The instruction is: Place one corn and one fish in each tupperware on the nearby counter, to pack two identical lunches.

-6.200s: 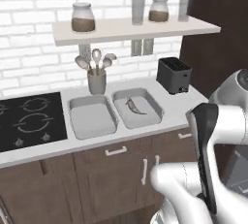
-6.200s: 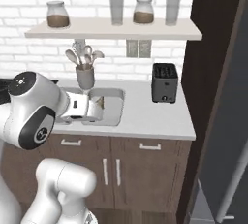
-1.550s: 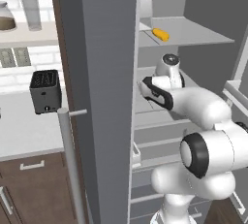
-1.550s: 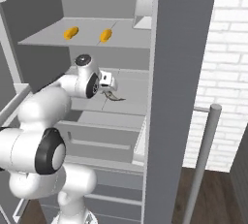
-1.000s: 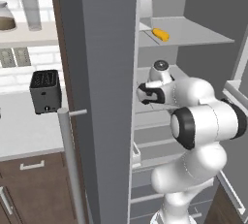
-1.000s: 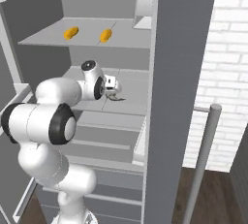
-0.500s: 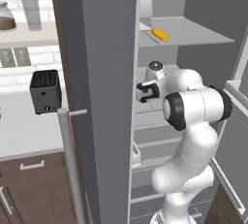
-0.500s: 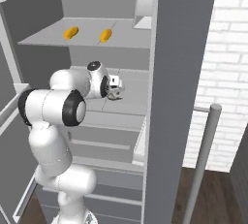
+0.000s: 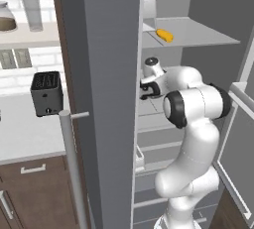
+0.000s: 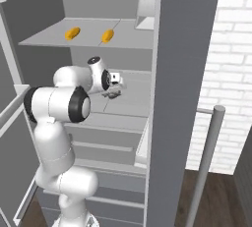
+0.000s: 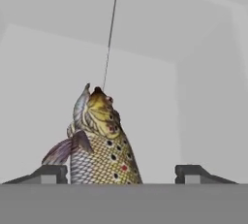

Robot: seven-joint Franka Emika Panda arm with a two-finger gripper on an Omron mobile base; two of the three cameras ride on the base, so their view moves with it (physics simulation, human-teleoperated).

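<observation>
arm reached deeper into fridge | fingers (image 11: 116,173) apart, straddling fish (image 11: 99,143)

The white arm (image 10: 64,104) rises at the lower left and reaches into an open grey cabinet, its gripper (image 10: 118,87) low over the middle shelf (image 10: 133,91). A small dark fish (image 10: 114,95) lies on that shelf right at the fingertips — whether they touch it is unclear. On the upper shelf (image 10: 88,38) sit two corn cobs (image 10: 72,34) (image 10: 107,36), side by side and apart.
</observation>
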